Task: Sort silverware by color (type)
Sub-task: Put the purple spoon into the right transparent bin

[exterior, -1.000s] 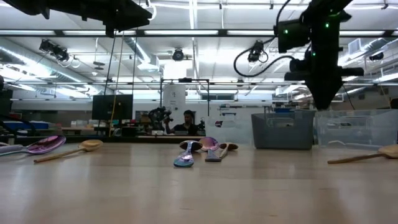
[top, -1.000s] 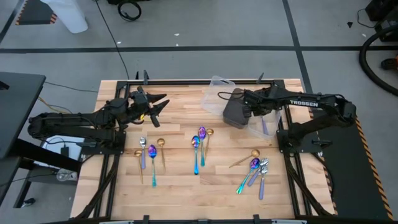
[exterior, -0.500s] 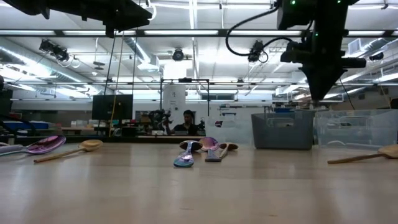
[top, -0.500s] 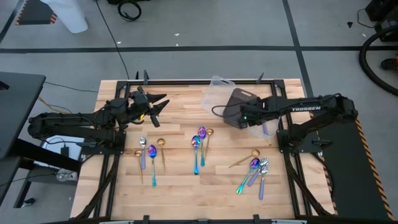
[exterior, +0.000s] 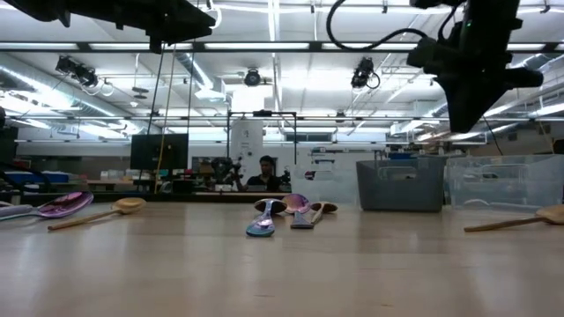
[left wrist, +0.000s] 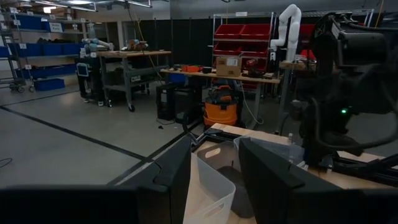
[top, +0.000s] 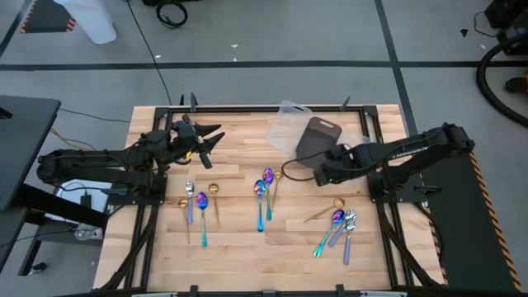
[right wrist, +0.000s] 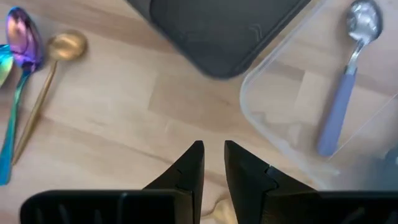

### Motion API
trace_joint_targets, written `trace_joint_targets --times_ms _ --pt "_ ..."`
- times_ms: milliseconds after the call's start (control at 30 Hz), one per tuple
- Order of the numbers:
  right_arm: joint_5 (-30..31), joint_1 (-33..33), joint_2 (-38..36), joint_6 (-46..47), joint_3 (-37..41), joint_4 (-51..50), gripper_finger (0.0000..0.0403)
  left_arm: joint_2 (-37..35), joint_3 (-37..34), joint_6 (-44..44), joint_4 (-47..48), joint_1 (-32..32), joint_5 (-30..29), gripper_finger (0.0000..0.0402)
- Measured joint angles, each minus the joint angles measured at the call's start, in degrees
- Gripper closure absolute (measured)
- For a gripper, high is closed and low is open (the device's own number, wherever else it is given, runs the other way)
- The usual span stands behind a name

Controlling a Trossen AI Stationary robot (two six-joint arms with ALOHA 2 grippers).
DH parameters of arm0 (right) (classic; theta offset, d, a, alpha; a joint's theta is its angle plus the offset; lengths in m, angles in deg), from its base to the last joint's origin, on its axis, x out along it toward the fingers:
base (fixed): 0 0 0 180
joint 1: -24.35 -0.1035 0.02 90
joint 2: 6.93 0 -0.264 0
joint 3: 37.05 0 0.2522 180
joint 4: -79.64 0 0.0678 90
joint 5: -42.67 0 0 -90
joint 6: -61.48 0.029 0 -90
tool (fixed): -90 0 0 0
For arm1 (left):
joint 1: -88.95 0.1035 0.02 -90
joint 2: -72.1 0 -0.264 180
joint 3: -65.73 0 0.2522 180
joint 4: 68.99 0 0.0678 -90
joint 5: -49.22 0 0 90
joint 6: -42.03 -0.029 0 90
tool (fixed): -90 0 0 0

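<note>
The silverware lies flat on the wooden table in three groups: left [top: 200, 206], middle [top: 266, 191] and near right [top: 338, 223], mixing iridescent, gold and silver spoons. One silver spoon with a lavender handle [right wrist: 341, 106] lies in a clear tray [right wrist: 273, 118]. My right gripper [top: 319, 174] hangs above bare wood between the dark bin [top: 318, 136] and the near right spoons, pointing down, its fingers [right wrist: 194, 163] narrowly open with nothing between them. My left gripper [top: 213, 139] waits level at the far left, open and empty.
A second clear tray [top: 285, 124] stands at the far edge beside the dark bin. In the right wrist view an iridescent spoon [right wrist: 22, 43] and a gold spoon [right wrist: 62, 46] lie close by. Bare wood lies between the spoon groups.
My right gripper has swung from above the dark bin and clear tray toward the table's near edge and turned about its own axis, staying high above the table. The gap between its fingers looks the same.
</note>
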Motion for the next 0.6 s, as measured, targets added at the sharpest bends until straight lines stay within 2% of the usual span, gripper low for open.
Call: trace_joint_targets --times_ms 333,600 --pt "-2.6 -8.1 0.9 9.2 0.0 2.3 0.0329 0.0 0.0 0.0 0.0 0.0 0.0 0.026" --pt "-9.7 -13.6 9.4 14.1 0.0 6.0 0.0329 0.0 0.0 0.0 0.1 0.0 0.0 0.026"
